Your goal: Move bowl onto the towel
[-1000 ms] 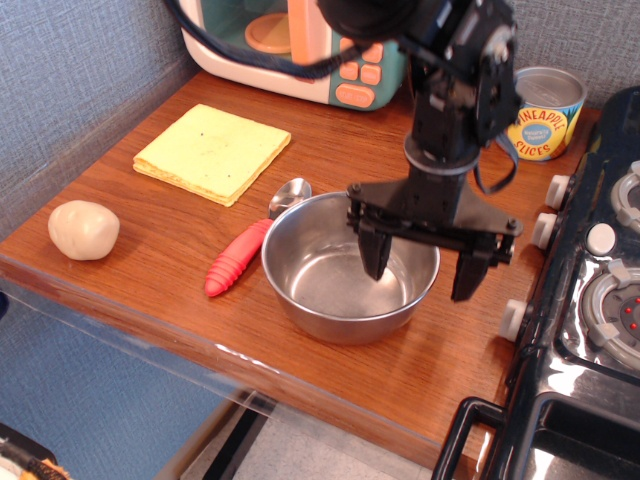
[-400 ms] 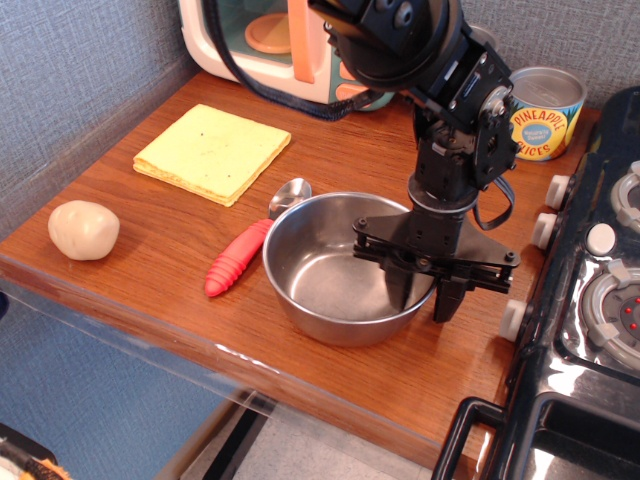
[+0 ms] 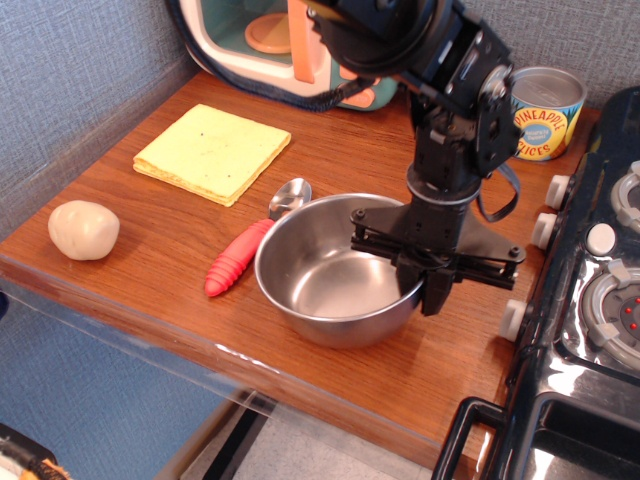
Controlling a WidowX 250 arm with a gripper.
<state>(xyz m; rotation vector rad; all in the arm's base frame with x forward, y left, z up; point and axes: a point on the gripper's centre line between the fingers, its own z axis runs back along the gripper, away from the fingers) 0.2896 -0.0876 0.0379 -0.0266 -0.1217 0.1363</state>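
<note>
The shiny steel bowl (image 3: 325,275) is at the front middle of the wooden counter, its near side tipped slightly up. My gripper (image 3: 425,285) is shut on the bowl's right rim, one finger inside and one outside. The pale-yellow towel (image 3: 213,150) lies flat at the back left, well apart from the bowl.
A spoon with a red handle (image 3: 238,256) lies just left of the bowl. A beige round lump (image 3: 83,229) sits at the front left. A toy microwave (image 3: 280,40) stands at the back, a pineapple can (image 3: 541,113) at the back right, a black stove (image 3: 600,290) on the right.
My fingers have closed from wide open onto the bowl's right rim. The bowl has shifted a little to the left and tilted.
</note>
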